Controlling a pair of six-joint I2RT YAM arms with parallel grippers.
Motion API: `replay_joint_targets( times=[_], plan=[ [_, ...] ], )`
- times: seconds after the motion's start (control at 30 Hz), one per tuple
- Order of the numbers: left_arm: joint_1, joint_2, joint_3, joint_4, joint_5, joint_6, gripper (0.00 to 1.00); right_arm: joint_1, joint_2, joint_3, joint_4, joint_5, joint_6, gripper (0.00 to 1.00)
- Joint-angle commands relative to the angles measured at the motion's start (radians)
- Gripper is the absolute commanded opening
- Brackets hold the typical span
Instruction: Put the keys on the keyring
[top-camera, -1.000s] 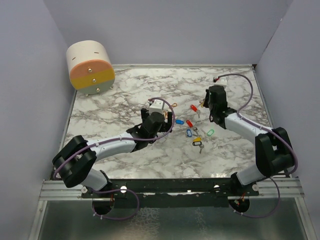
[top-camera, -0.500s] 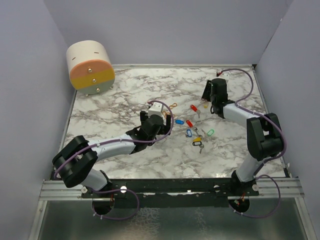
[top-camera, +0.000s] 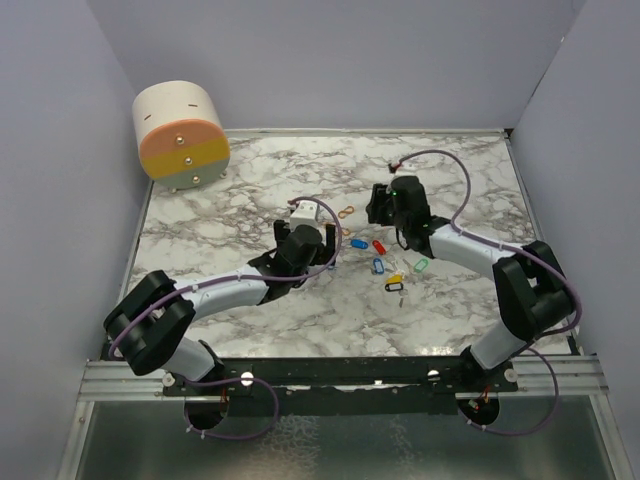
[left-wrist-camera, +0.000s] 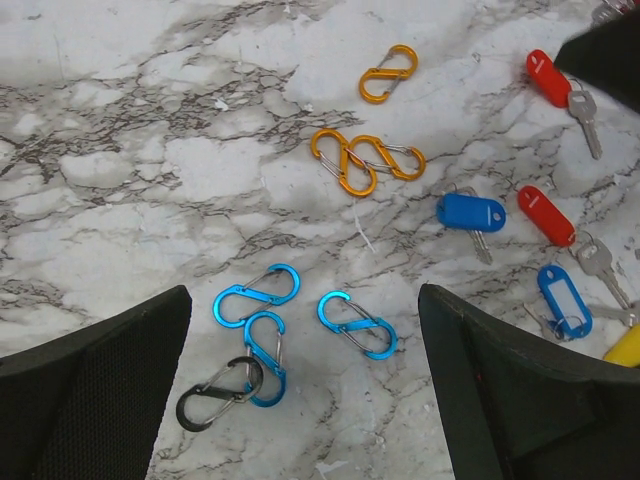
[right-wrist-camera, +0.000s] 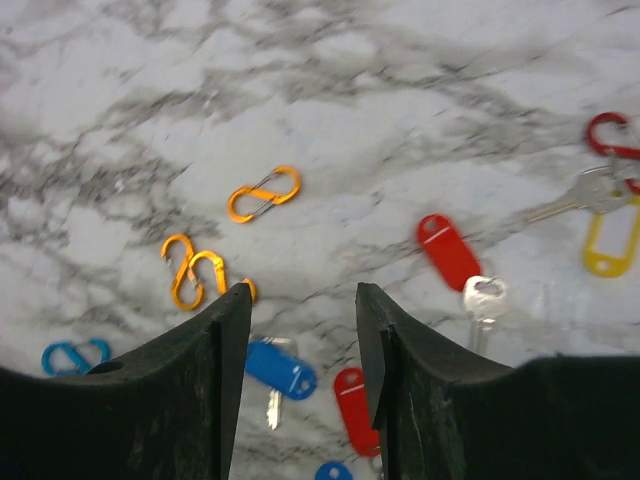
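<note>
Several keys with coloured tags lie on the marble between the arms: blue (top-camera: 358, 243), red (top-camera: 378, 246), green (top-camera: 421, 264) and yellow (top-camera: 395, 280). My right gripper (top-camera: 377, 210) (right-wrist-camera: 300, 295) hovers open over them, with a blue-tagged key (right-wrist-camera: 281, 368) and a red-tagged key (right-wrist-camera: 355, 410) showing below its empty gap. A red loop (right-wrist-camera: 612, 135), cut off by the frame edge, touches a silver key and a yellow tag (right-wrist-camera: 610, 240); whether it is the keyring I cannot tell. My left gripper (top-camera: 328, 246) (left-wrist-camera: 305, 300) stands wide open and empty above blue figure-eight clips (left-wrist-camera: 256, 293).
Orange clips (left-wrist-camera: 365, 160) and a black clip (left-wrist-camera: 215, 393) lie loose near the blue ones. A cream and orange rounded box (top-camera: 180, 135) stands at the back left corner. Walls close the table on the left, back and right.
My right gripper has gone from shut to open and has swung left from the right side to above the keys. The left arm has shifted slightly left.
</note>
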Motion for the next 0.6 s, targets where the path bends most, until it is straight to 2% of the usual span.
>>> replay_joint_targets(
  times=[0.0,0.57],
  plan=[
    [0.058,0.000,-0.026,0.025,0.076,-0.042,0.97,0.068,0.003,-0.017,-0.069,-0.101,0.041,0.44],
    [0.096,-0.054,-0.088,0.020,0.093,-0.047,0.97,0.227,0.159,0.030,-0.133,-0.045,0.144,0.43]
  ],
)
